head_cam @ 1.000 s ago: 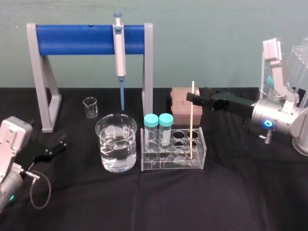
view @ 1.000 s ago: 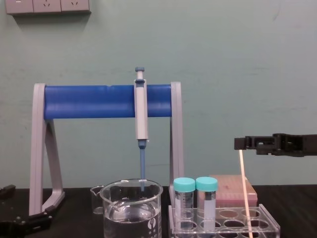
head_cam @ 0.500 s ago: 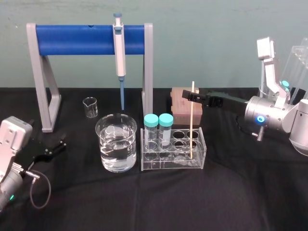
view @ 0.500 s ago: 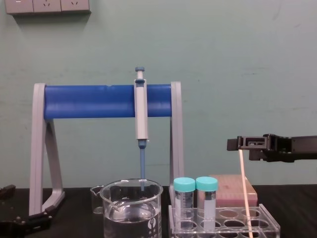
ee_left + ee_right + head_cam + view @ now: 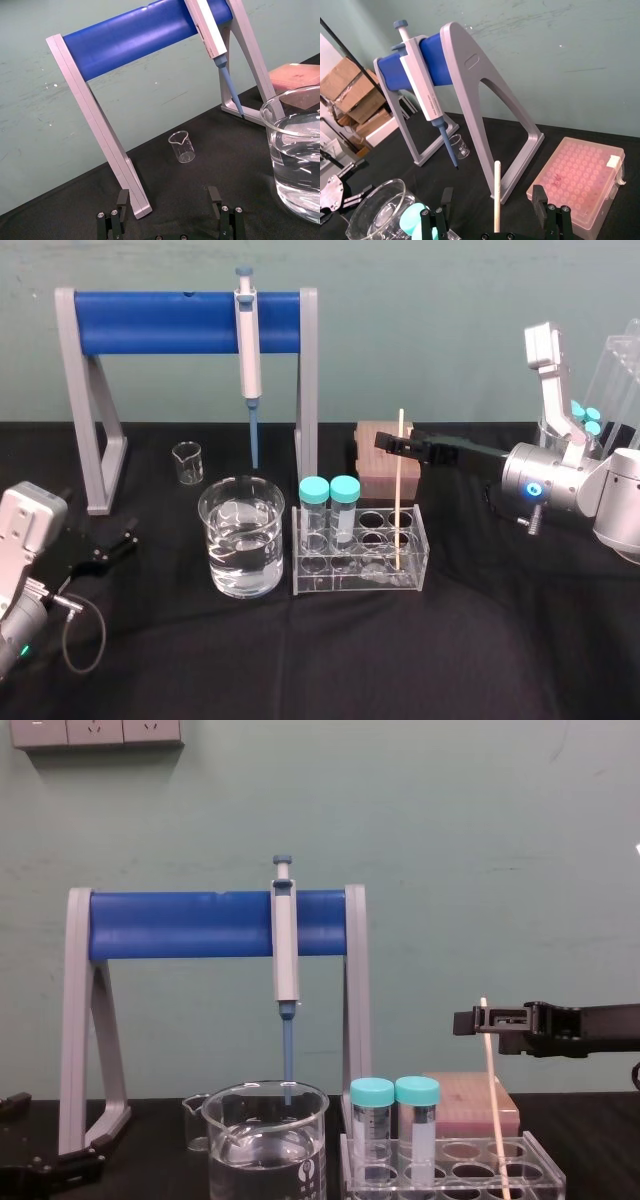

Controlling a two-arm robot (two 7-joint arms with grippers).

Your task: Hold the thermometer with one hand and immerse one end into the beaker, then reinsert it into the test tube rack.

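- Right end effector [image 5: 388, 444]: fingers spread, one on each side of the thermometer's [image 5: 399, 490] upper part, not yet pinching it.
- Thermometer: upright in a right-hand hole of the test tube rack [image 5: 300, 580], which stands just beside the beaker [image 5: 240, 550].
- Advised: centre the rod between the fingers, close gently, then lift straight up so the rack is not dragged.
- Left end effector [image 5: 110, 545]: spread, parked low on the bench [image 5: 320, 660].
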